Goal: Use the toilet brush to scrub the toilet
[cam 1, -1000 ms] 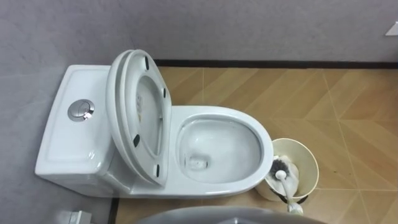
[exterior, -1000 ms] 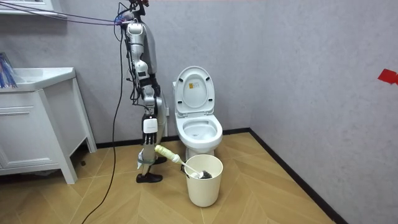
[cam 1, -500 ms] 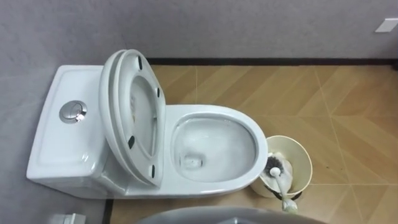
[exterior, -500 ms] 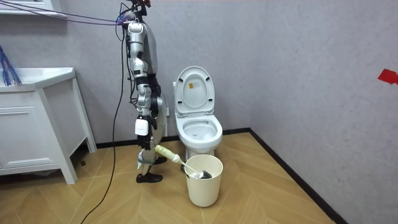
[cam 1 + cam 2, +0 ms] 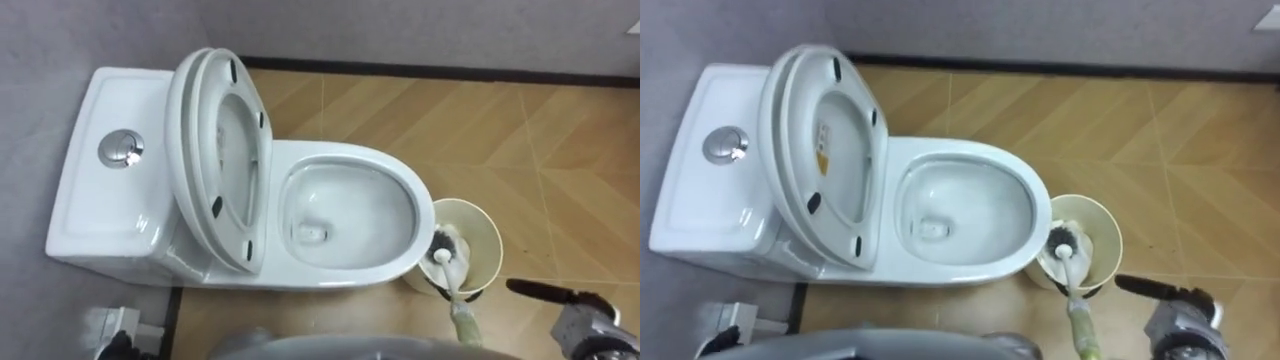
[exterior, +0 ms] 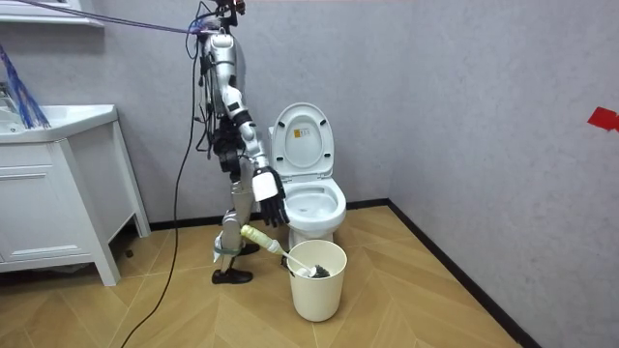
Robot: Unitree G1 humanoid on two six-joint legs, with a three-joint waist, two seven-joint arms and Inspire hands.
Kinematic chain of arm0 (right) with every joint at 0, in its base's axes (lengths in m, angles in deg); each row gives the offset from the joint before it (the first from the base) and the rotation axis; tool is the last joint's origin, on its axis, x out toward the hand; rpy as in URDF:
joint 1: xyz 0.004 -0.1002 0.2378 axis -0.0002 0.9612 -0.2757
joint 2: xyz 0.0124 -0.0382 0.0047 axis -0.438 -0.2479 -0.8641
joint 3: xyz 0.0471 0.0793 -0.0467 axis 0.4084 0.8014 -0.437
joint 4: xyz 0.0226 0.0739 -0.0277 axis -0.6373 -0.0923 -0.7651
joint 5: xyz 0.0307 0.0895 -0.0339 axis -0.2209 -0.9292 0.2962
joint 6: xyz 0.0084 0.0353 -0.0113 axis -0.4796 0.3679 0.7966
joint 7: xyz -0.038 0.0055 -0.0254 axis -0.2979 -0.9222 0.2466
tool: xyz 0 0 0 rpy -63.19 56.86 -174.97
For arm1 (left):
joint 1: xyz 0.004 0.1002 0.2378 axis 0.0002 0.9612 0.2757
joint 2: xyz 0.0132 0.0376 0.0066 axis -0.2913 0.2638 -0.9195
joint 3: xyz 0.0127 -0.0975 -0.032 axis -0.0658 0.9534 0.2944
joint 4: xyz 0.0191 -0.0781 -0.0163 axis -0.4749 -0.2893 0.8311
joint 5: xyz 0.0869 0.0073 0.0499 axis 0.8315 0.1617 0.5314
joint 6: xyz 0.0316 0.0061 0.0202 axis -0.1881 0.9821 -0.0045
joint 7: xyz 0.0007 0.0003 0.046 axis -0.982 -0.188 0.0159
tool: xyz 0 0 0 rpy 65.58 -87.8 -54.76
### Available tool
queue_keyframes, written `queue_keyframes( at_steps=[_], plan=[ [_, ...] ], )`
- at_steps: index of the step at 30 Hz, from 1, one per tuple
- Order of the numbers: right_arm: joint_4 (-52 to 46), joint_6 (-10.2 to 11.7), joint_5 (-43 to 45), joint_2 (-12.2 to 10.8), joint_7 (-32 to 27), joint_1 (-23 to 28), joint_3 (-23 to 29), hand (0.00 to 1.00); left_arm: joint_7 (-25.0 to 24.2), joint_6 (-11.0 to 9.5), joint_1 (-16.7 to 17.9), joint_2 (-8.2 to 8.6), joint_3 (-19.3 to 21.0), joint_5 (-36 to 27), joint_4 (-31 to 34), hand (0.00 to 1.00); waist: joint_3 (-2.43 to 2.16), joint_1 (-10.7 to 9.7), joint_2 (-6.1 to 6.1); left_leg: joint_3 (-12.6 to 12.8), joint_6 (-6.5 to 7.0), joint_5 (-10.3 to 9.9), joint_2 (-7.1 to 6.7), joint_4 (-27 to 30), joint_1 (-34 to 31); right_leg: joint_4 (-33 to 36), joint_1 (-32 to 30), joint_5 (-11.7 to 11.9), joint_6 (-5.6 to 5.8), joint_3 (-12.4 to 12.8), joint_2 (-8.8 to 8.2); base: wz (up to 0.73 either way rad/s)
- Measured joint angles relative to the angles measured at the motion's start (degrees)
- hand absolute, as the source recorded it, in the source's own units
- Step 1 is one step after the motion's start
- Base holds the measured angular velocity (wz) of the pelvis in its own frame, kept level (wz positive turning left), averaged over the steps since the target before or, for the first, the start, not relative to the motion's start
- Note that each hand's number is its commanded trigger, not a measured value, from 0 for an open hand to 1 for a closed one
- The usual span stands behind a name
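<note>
Cream bin (image 5: 481,240) — brush (image 5: 446,262) inside, toilet (image 5: 352,215) open

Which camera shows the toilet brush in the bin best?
The right eye view: it shows the toilet brush from above, with the bristle head inside the bin and the handle leaning out over the rim. The left eye view shows much the same. The room view shows it small, from the side, handle sticking out.

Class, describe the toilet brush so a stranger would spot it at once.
Find the white toilet with its seat raised. Just past its front end stands a cream bin. The brush leans in it, dark bristles down, pale handle sticking out.
</note>
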Motion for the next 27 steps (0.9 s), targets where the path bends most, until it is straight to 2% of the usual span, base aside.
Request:
queue_keyframes(
  at_steps=[3, 6, 9, 12, 15, 19, 21, 24, 27],
  plan=[
    [0.3, 0.9, 1.2, 0.0, -0.9, -2.4, -3.0, 0.00, 0.9, -1.2, -3.1, 0.00, -2.7, -1.1, -0.4, 0.00, 0.25, 0.5, 0.76, -1.1, 0.29, 0.2, 0.67, 2.9, -5.3, 2.2, -4.4, 0.1, -0.12, -1.0, -0.02, 0.14],
    [0.4, 1.4, 0.8, 0.1, -2.0, -4.5, -6.2, 0.00, 2.3, -2.5, -6.0, -0.06, -5.2, -2.8, -0.8, 0.00, 0.54, 2.0, 1.16, -1.4, 0.69, 0.5, 1.05, 5.0, -10.3, 5.0, -9.5, 0.0, -0.17, -1.7, -0.45, 0.04],
    [3.6, 2.5, -0.4, 0.0, -2.7, -7.5, -9.4, 0.00, 3.3, -3.2, -10.3, -0.07, -9.1, -5.0, -3.2, 0.00, 1.00, 2.9, 1.73, -2.4, 1.29, 0.9, 0.92, 6.9, -15.2, 7.9, -14.1, 0.0, -0.22, -3.6, -0.86, 0.13],
    [6.2, 2.6, -1.2, -0.1, -2.7, -11.0, -9.5, 0.00, 4.4, -4.4, -13.7, 0.10, -11.2, -7.4, -3.8, 0.00, 1.40, 3.4, 1.96, -2.6, 2.04, 1.7, 0.60, 8.2, -19.8, 10.8, -19.2, -0.1, -0.34, -4.3, -1.70, 0.09],
    [7.3, 3.4, -1.3, 0.2, -2.9, -13.7, -11.3, 0.00, 6.0, -4.9, -15.6, 0.10, -14.5, -9.1, -3.7, 0.00, 1.76, 3.5, 2.03, -2.6, 2.67, 3.1, -0.23, 8.4, -23.3, 13.8, -24.0, -0.2, -0.30, -4.3, -2.98, 0.03],
    [7.4, 4.0, -3.2, 0.7, -3.3, -15.6, -14.1, 0.00, 6.4, -5.4, -18.6, -0.11, -18.6, -10.2, -3.1, 0.00, 1.98, 4.7, 2.25, -2.6, 3.07, 4.2, -0.62, 9.9, -29.5, 17.3, -31.0, -0.2, -0.49, -4.2, -3.92, 0.00],
    [7.4, 4.0, -3.5, 0.7, -3.3, -16.1, -15.4, 0.00, 6.9, -6.1, -19.7, -0.13, -19.2, -10.7, -2.3, 0.00, 2.12, 4.8, 2.47, -2.6, 3.17, 4.7, -0.76, 10.5, -31.8, 18.3, -33.5, -0.3, -0.66, -4.3, -4.34, 0.06],
    [7.4, 4.5, -5.4, 0.8, -3.6, -16.6, -16.8, 0.00, 7.9, -6.8, -20.2, -0.17, -20.8, -12.6, -1.8, 0.00, 2.63, 4.9, 3.26, -2.6, 3.22, 5.5, -0.83, 10.7, -34.0, 19.0, -36.0, -0.2, -0.89, -4.2, -4.71, 0.00],
    [7.4, 4.6, -7.6, 0.8, -4.3, -16.7, -18.5, 0.00, 8.9, -7.5, -20.4, -0.21, -21.2, -15.7, -1.4, 0.00, 2.71, 5.2, 3.58, -2.6, 3.17, 6.1, -0.81, 10.6, -36.3, 19.3, -38.6, 0.0, -1.12, -4.2, -4.90, -0.04]
  ],
)
